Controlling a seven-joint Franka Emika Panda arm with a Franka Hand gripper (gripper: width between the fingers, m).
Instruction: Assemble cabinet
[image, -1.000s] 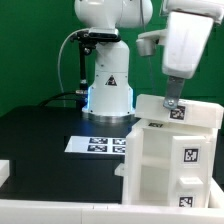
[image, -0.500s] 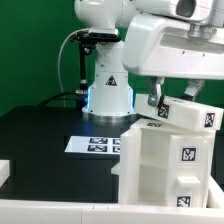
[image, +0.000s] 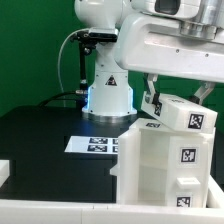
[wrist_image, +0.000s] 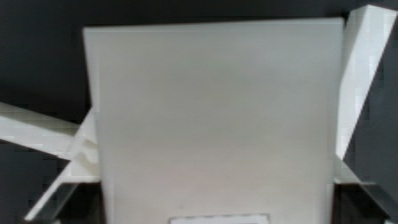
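- The cabinet (image: 170, 165) stands on the black table (image: 40, 140) at the exterior view's right, a tall white plastic box with square tags on its front face.
- On top of it sits a smaller white block (image: 188, 116), tilted rather than flat, with a tag on its near face — it does not look seated yet.
- The gripper (image: 178, 92) hangs directly over that block; one dark finger (image: 152, 100) touches its side toward the exterior view's left, and the other shows at the far side.
- The fingers stand apart by the block's width and appear clamped on it, though the exterior view hides the contact faces.
- In the wrist view a broad white panel (wrist_image: 210, 110) fills the space between the two fingers, which fits a hold across its narrow sides.
- The marker board (image: 98, 144) lies flat on the table well behind the cabinet.
- Handling, as a judgement: the parts look stiff, light and hollow, with smooth glossy faces that could slip under a weak pinch.
- The best hold seems to be across two flat parallel sides, near the middle — clear of the tags and away from thin edges.
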